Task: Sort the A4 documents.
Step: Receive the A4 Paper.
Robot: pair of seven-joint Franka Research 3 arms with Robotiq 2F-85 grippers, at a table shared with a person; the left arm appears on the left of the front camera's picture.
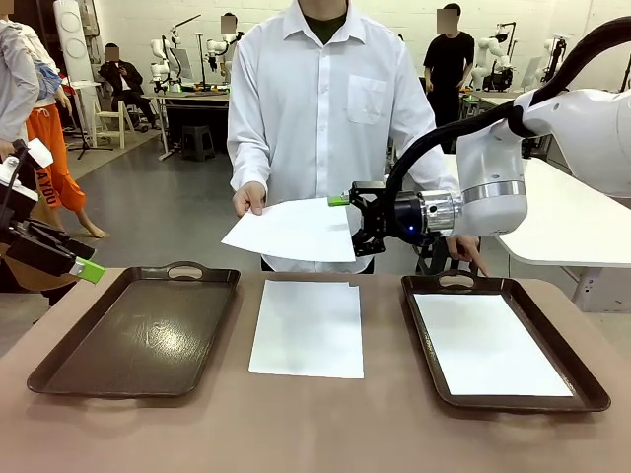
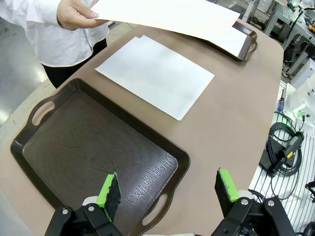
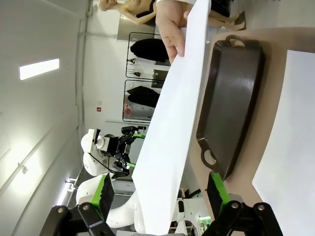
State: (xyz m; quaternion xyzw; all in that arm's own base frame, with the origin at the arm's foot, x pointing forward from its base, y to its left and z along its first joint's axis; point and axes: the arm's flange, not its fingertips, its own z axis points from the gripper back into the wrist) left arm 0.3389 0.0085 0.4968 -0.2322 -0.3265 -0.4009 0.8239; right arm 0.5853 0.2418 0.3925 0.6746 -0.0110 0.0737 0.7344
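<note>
Straddling the person's (image 1: 325, 108) held-out A4 sheet (image 1: 294, 233), the right gripper (image 1: 350, 225) is spread wide. The left gripper (image 2: 167, 189) is spread wide too

Right arm (image 1: 552, 128) reaches in from the upper right, wrist level, and the right gripper (image 1: 347, 225) points toward picture left at centre frame, jaws spread wide (green pads (image 1: 338, 200) well apart). Left gripper (image 1: 87, 260) hangs at the left edge, angled down-right, jaws parted too.

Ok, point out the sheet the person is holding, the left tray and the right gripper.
held sheet (image 1: 294, 233), front view, middle of the sheet.
left tray (image 1: 138, 330), front view, bare floor.
right gripper (image 3: 160, 191), right wrist view, midway between fingertips.
</note>
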